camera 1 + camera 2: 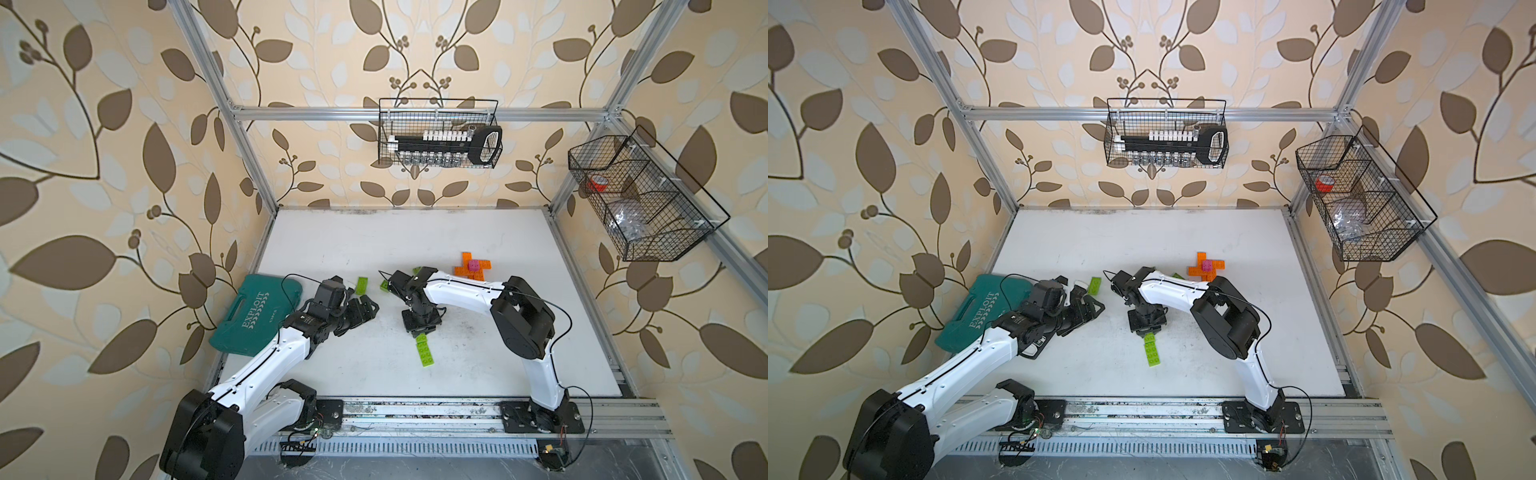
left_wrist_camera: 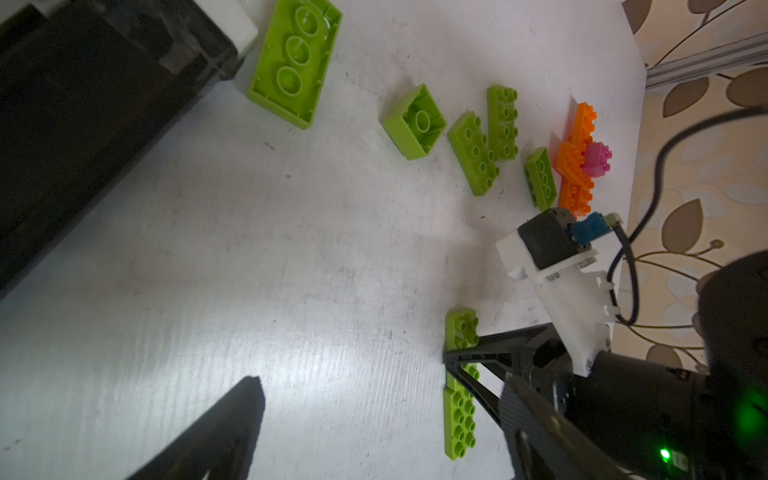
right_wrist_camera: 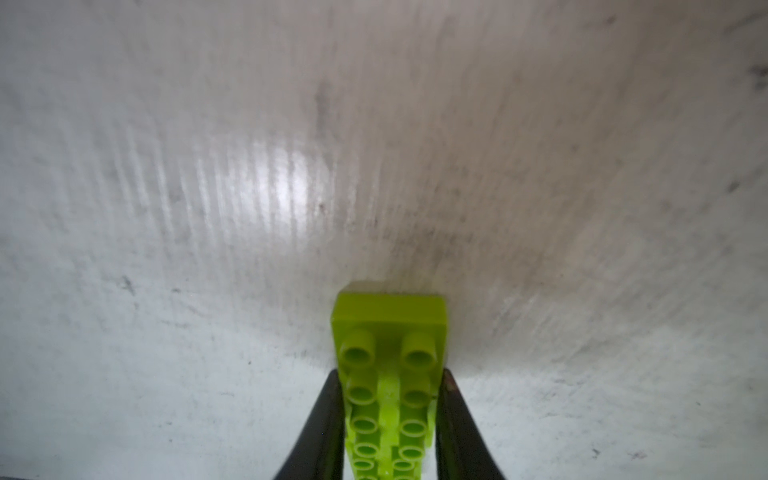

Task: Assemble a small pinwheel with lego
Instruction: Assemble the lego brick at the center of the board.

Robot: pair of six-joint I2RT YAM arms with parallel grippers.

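Lime-green lego pair, two oblong bricks seemingly joined in a line, pinched at the sides by the right fingers and lying flat on the white counter, near the front middle. Judged to be a green pinwheel in its first stage, with the orange cross and its pink square brick apparently finished, farther back and to the right. Loose lime bricks well apart from the held pair: an upturned oblong brick just beside the left fingers, then a small upturned square one and two studs-up ones and one more upturned one trailing toward the orange cross. Left fingers spread wide, holding nothing, low over the counter beside the teal tool case. Next move, probably: opening the right fingers, leaving the joined pair on the counter, going back toward the loose lime bricks. Right arm bent sharply at the elbow, forearm reaching toward the middle, wrist pointing straight down. Left arm stretched low from the front corner, wrist rolled on its side, fingers aimed across the counter toward the right arm.
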